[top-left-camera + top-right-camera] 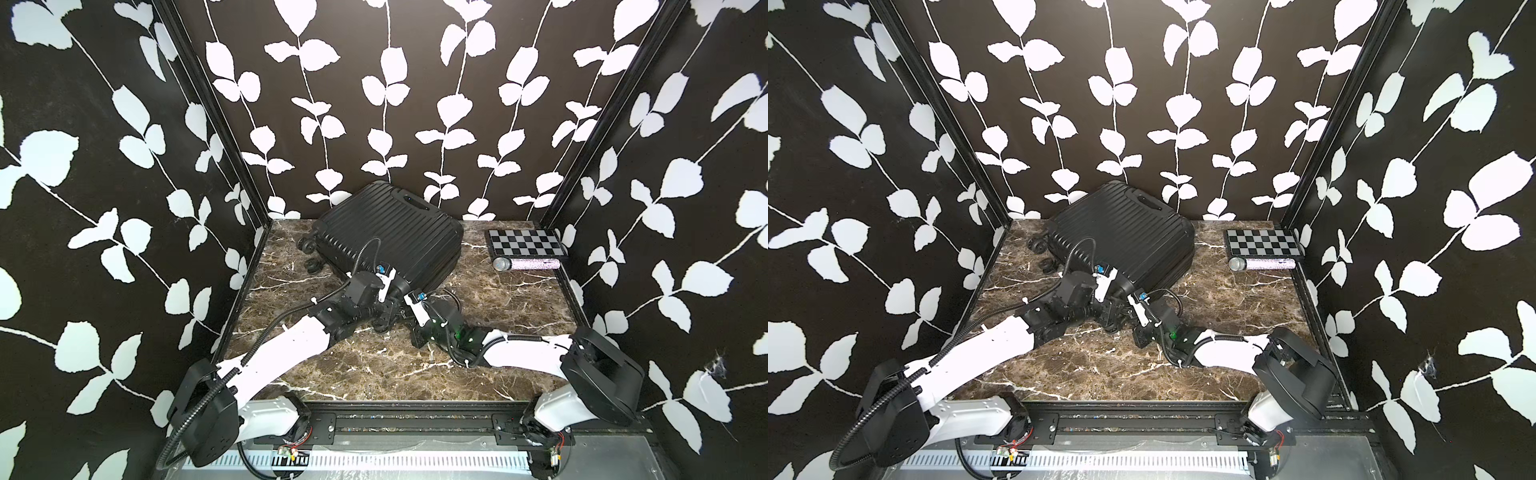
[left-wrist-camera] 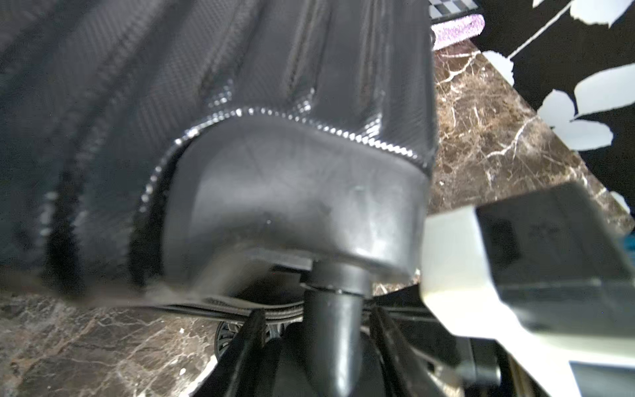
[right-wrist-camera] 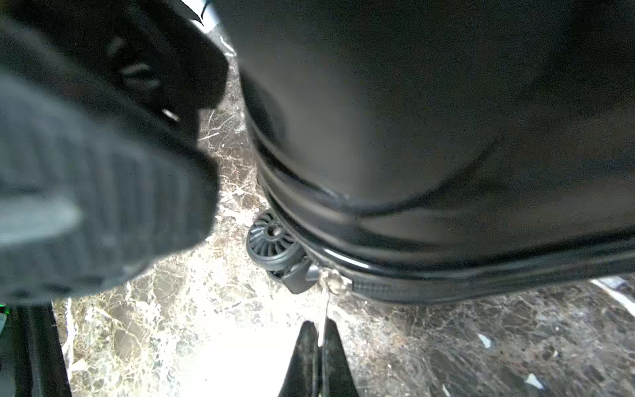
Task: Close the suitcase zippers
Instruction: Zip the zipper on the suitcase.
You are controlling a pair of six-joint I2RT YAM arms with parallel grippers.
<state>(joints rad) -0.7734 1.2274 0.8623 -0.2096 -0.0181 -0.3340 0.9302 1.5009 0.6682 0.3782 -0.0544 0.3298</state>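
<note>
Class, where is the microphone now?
In both top views the microphone lies at the table's far right corner, just in front of the checkerboard, right of the suitcase.

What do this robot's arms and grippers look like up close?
The left arm and right arm have white shells, black joints and ribbed black cable hoses. White wrist brackets carry small blue parts. The left gripper and right gripper each end in two slim black fingers.

You have the small black ribbed hard-shell suitcase (image 1: pixel 386 237) lying flat, halves together, at the back of the marble top (image 1: pixel 374 374), its spinner wheels (image 1: pixel 307 246) toward your left. Its black zipper track (image 3: pixel 446 292) rims the seam. The silvery zipper pull (image 3: pixel 335 281) sits beside a corner wheel (image 3: pixel 271 245).
</note>
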